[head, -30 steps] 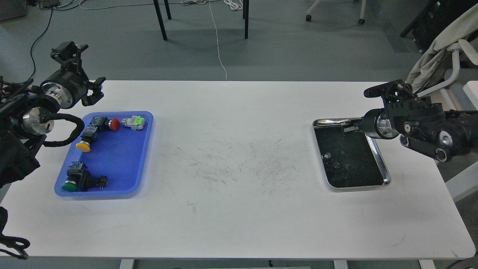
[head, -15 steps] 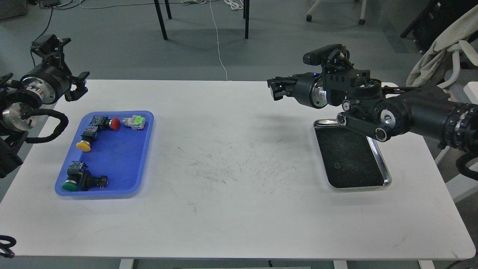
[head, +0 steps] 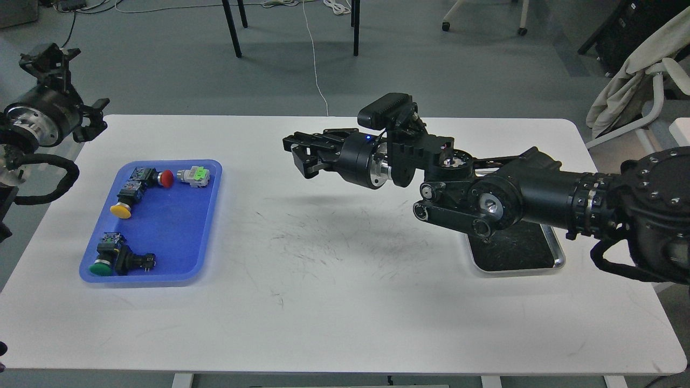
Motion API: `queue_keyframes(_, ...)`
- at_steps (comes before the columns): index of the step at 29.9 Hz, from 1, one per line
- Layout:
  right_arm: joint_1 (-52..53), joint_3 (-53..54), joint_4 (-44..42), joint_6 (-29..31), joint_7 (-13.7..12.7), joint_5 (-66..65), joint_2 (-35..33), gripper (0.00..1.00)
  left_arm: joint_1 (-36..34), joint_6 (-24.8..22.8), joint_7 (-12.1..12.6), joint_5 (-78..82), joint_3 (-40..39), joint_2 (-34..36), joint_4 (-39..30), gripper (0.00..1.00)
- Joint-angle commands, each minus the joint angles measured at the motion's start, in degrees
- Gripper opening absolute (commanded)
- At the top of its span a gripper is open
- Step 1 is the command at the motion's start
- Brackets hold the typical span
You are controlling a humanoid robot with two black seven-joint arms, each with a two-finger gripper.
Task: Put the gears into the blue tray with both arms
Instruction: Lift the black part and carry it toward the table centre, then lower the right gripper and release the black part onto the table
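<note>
I am holding my right gripper above the middle of the white table, pointing left toward the blue tray; whether its fingers are pinching a gear I cannot tell. The tray is lying near the left edge, long axis running away from me, with switches along its left side and bare blue on the right. My left gripper is hanging beyond the far-left corner; it is open and empty. The steel tray is sitting half hidden under my right arm.

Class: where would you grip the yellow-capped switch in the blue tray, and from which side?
Probably across its black body, from above: the yellow-capped switch lies on its side in the blue tray, and its cap is round and wider.
</note>
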Motion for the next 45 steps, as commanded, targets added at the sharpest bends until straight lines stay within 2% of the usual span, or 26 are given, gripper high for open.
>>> queue_keyframes(1, -2.35, -0.27, 0.14, -0.57, 0.62, -2.93, 0.55, 0.00, -0.42, 0.00, 0.00, 0.00, 0.00, 0.95, -0.62, 0.99)
queue_keyframes(13, -11.49, -0.45, -1.62, -1.62, 2.73, -9.09, 0.55, 0.00, -0.86, 0.26, 0.00, 0.00, 0.00, 3.68, -2.64, 0.99)
queue_keyframes(18, -11.93, -0.62, -1.71, -1.36, 5.02, -10.67, 0.55, 0.00, -0.95, 0.35, 0.00, 0.00, 0.00, 4.56, -3.43, 0.99)
queue_keyframes(29, -12.64, -2.29, -2.76, -0.92, 7.83, -15.59, 0.55, 0.00, -0.95, 0.35, -0.09, 0.00, 0.00, 7.19, -5.10, 0.99)
queue_keyframes(40, -12.64, -2.91, -3.47, -0.48, 7.74, -16.56, 0.55, 0.02, -0.95, 0.35, -0.09, 0.00, 0.00, 7.46, -5.10, 0.99)
queue_keyframes(45, -12.64, -2.91, -4.08, -0.39, 7.74, -16.48, 0.55, 0.10, -1.30, 0.35, -0.09, 0.00, 0.00, 7.81, -5.10, 0.99)
